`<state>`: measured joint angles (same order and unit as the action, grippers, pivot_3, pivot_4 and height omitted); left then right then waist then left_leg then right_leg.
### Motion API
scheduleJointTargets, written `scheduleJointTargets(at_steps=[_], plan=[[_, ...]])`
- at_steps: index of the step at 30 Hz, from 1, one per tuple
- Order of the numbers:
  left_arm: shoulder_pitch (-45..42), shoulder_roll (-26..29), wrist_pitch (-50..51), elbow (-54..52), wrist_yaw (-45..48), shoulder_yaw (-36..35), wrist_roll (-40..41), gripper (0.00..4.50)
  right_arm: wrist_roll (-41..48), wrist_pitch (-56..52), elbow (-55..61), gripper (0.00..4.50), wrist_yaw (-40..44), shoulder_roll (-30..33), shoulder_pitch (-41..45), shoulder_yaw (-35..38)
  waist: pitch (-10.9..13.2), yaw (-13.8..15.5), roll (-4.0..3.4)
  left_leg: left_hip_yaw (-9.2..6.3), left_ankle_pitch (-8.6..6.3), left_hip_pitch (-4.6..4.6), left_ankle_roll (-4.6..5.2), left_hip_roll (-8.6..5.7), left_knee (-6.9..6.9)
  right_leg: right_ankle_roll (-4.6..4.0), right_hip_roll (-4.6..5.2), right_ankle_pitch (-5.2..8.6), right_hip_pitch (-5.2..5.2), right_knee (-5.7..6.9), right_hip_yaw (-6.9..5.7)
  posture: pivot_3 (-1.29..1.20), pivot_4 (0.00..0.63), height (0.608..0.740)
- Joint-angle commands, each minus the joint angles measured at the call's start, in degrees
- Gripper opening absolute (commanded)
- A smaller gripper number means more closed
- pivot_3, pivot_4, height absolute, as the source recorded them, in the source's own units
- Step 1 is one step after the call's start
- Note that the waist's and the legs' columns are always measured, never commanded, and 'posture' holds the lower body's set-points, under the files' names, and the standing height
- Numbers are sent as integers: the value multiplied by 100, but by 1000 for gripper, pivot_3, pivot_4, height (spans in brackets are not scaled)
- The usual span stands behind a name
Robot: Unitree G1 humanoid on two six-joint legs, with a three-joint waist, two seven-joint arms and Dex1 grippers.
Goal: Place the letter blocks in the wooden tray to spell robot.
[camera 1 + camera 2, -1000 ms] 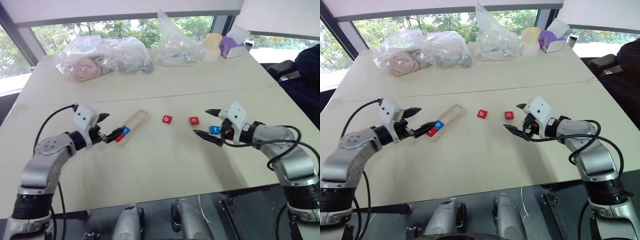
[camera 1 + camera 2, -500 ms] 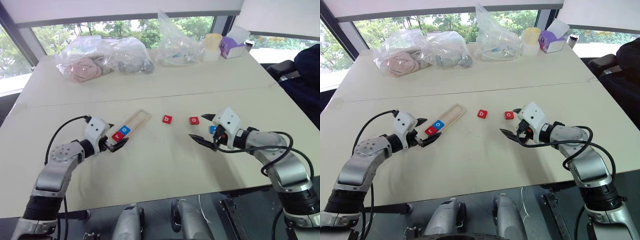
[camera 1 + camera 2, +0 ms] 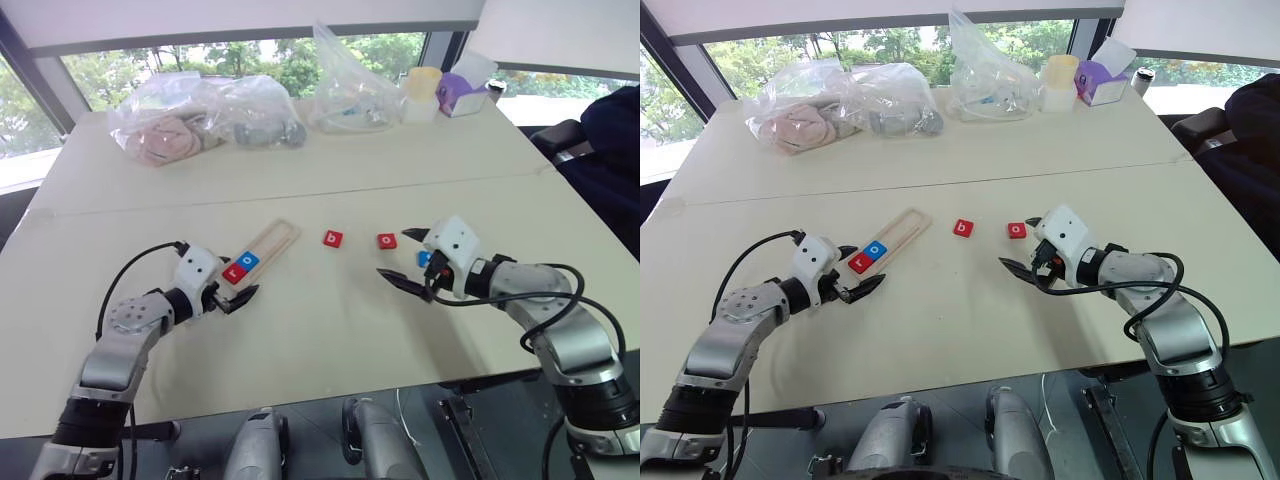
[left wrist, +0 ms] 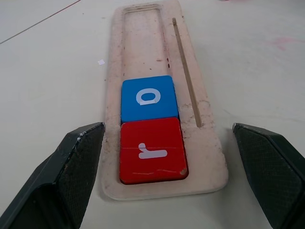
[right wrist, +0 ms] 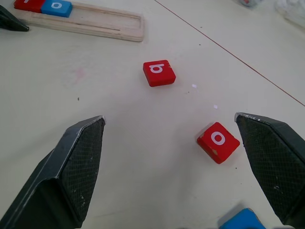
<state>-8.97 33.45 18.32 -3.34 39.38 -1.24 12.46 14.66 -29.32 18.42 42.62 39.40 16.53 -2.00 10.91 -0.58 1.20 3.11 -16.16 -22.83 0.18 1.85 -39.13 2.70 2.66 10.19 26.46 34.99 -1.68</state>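
Observation:
The wooden tray [image 3: 270, 243] lies slantwise left of the table's middle. In its near end sit a red "r" block [image 4: 152, 150] and, touching it, a blue "o" block [image 4: 149, 98]; the rest of the slot is bare. My left gripper [image 3: 238, 280] is open and low at that near end, its fingers either side of the tray's end and apart from it. A red "b" block [image 3: 333, 239] and a red "o" block [image 3: 387, 241] lie loose to the right of the tray. My right gripper [image 3: 400, 254] is open and holds nothing, just to the right of those two. It partly hides a blue block [image 3: 424, 259].
Clear plastic bags [image 3: 205, 115] with soft things and a taller bag [image 3: 355, 85] line the table's far side, beside a pale cup [image 3: 425, 92] and a purple box [image 3: 462, 92]. A seam [image 3: 300, 195] crosses the table behind the tray.
My left gripper has sunk from above the two tiles in the tray to just off the tray's near end, still open. The right gripper has hardly moved.

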Motion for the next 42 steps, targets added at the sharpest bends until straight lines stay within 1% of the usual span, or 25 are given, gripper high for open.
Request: scheduleJointTargets(at_steps=[1,17,29,32,33,34,42], plan=[[69,-4,-66,124,-39,-75,-57,4500,-20,91,255,4475,-17,-9,75,25,0,0,0,0,0,2,0,0,0,0,0,0,-2,0,0,0,150,740],[67,-7,-120,824,78,-14,5,4500,-155,152,254,4475,-23,-23,70,-20,-8,-4,-8,2,-1,39,-1,3,1,0,1,1,-32,3,0,0,150,740],[87,58,-125,921,138,-54,64,4500,-221,208,216,4475,-48,-66,70,-69,-12,-12,-13,2,-1,41,-1,4,2,-1,0,1,-32,4,0,0,150,740],[89,57,-120,920,147,-50,76,3708,-231,215,218,4500,-50,-74,67,-75,-12,-15,-13,2,-1,41,-1,6,2,-1,1,1,-31,4,0,0,150,740],[90,56,-120,922,150,-50,80,3358,-234,216,220,4500,-51,-75,64,-75,-12,-16,-13,2,-1,41,-1,8,2,-1,0,1,-31,4,0,0,150,740],[94,60,-115,917,154,-55,88,3132,-233,206,233,4500,-54,-75,63,-73,-12,-18,-13,2,-1,41,-1,8,2,-1,0,1,-30,4,-1,0,150,740],[117,54,-85,873,185,-40,117,3138,-232,169,294,4500,-66,-68,28,-53,-12,-19,-14,2,-1,42,-2,8,3,-1,0,1,-29,4,-1,0,150,740]])
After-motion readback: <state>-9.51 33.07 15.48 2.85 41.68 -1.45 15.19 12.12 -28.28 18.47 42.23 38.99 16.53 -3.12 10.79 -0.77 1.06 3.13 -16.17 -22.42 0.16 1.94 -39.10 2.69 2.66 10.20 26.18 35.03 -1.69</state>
